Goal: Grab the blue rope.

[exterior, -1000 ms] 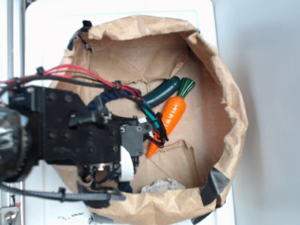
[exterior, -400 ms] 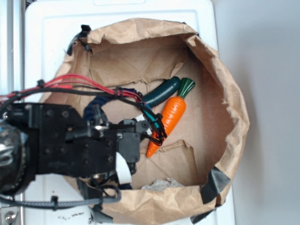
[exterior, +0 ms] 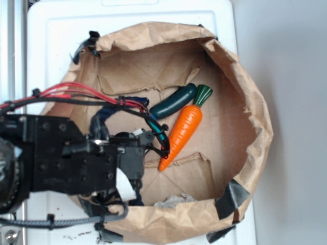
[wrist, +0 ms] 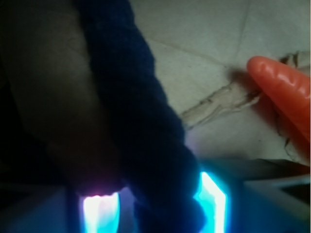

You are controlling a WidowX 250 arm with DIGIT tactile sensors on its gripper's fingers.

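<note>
The blue rope [wrist: 136, 121], thick, dark navy and twisted, runs from the top of the wrist view down between my two lit fingertips. From outside only a dark loop of the blue rope [exterior: 99, 121] shows above the black wrist, by the red and black cables. My gripper [exterior: 129, 185] is low at the left inside the paper bag, mostly hidden by the arm. Close up, the gripper [wrist: 155, 208] is open around the rope. The rope presses the right finger [wrist: 214, 201], and a narrow gap shows at the left one.
An orange toy carrot [exterior: 183, 133] and a dark green toy cucumber [exterior: 172, 102] lie right of the gripper on the bag floor. The carrot tip [wrist: 282, 92] shows close up. The crumpled paper bag wall [exterior: 250, 117] rings everything. A grey crumpled lump [exterior: 171, 200] sits at the front.
The arm has drawn back to the left and slightly down, but the rope loop has stayed where it was. More of the bag floor beside the carrot now shows.
</note>
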